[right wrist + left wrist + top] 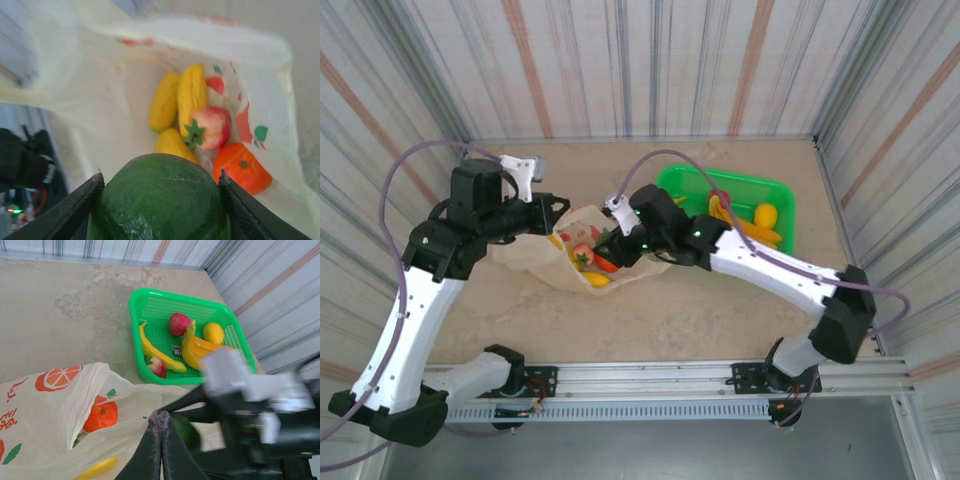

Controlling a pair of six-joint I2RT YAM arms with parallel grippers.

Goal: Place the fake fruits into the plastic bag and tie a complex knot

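The plastic bag lies open on the table, cream with orange prints. My left gripper is shut on its upper rim, holding the mouth up. My right gripper is shut on a round dark green fake fruit and hovers over the bag's mouth. Inside the bag lie yellow fruits, a red one with a green calyx and an orange. The left wrist view shows the orange through the bag's open mouth and the green fruit just past my fingertips.
A bright green basket stands to the right of the bag. It holds bananas, a red fruit, a yellow round fruit and a red-white piece. Striped walls close the table on three sides.
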